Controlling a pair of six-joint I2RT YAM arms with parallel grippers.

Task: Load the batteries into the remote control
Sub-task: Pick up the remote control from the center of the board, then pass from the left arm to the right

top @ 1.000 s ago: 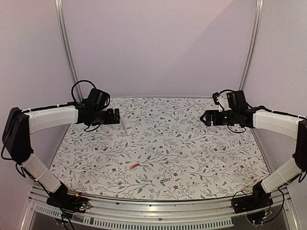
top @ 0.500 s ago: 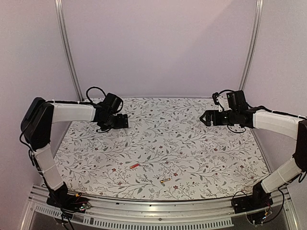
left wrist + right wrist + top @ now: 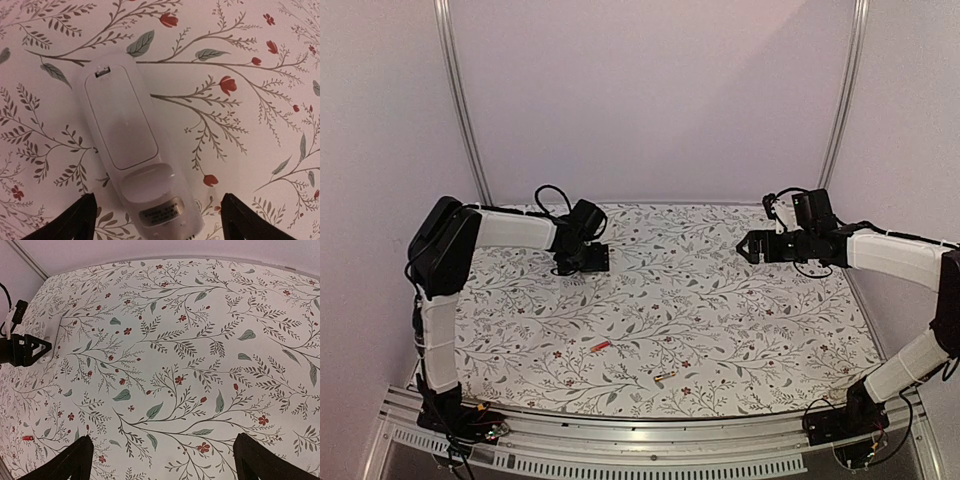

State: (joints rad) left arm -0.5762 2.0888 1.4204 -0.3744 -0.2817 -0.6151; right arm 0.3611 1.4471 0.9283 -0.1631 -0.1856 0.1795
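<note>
- Top external view puts the batteries nearest the arm bases. The dark battery with yellow-orange marking (image 3: 665,377) lies closest on the floral tabletop (image 3: 760,320). The red battery (image 3: 601,346) lies just beyond it to the left, apart from it, and nothing touches either.
- Farther out on the right, the right arm (image 3: 890,252) hangs above the tabletop. The right jaws are spread and hold nothing, well away from both batteries.
- Farthest out, at the far left, the left arm (image 3: 510,230) reaches across, and the left jaws hide the remote control in this view.
- Left wrist view shows the remote control (image 3: 132,150) lying flat, white back up. Its near end sits between the parted tips, which stand either side without touching it.
- The battery cover (image 3: 120,120) looks shut, with its latch notch (image 3: 102,73) at the end away from the jaws, so nothing is loaded yet.
- The step in hand appears to be taking hold of the remote. To do it well, close on the long side edges near the label (image 3: 161,216) rather than on the cover, so the cover can come off afterwards.
- The body lies at a slant to the jaws, so squaring the wrist first should keep it from twisting out.
</note>
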